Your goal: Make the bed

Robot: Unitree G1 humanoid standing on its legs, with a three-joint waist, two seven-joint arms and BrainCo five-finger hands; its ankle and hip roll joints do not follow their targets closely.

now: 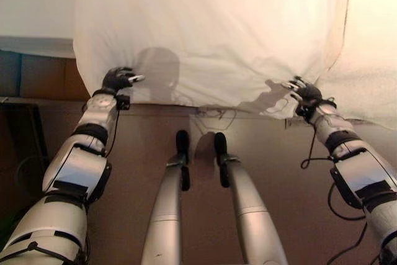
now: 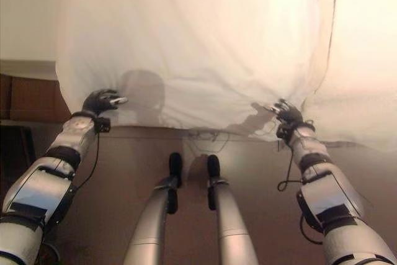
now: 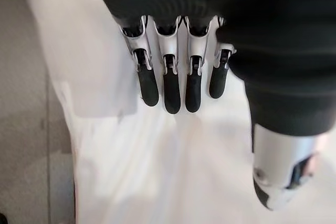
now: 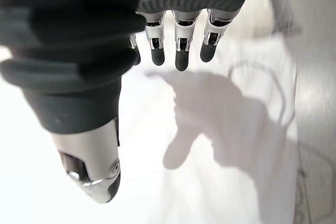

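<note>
At the left side, the left hand (image 1: 117, 79) is at the lower edge of a white sheet (image 1: 211, 35), close to its left corner. From the wrist view, its fingers (image 3: 165, 85) are straight and lie side by side over the white cloth, and the thumb stands apart; they are not curled round the cloth. The sheet is big and pale. It covers the bed (image 1: 31, 4) and hangs down over the near side, so its lower edge is above the brown floor (image 1: 149, 134). Left of the sheet, a flat pale part of the bed is not covered.

At the right side, the right hand (image 1: 302, 92) is at the lower edge of the same sheet, near its right corner. Its fingers (image 4: 181, 53) are also straight and relaxed, a little spread, with the thumb apart, and they pinch nothing. The shadow of this hand falls on the cloth. Further right, a second white cloth (image 1: 372, 48) with a rougher surface lies beside the sheet.
</note>
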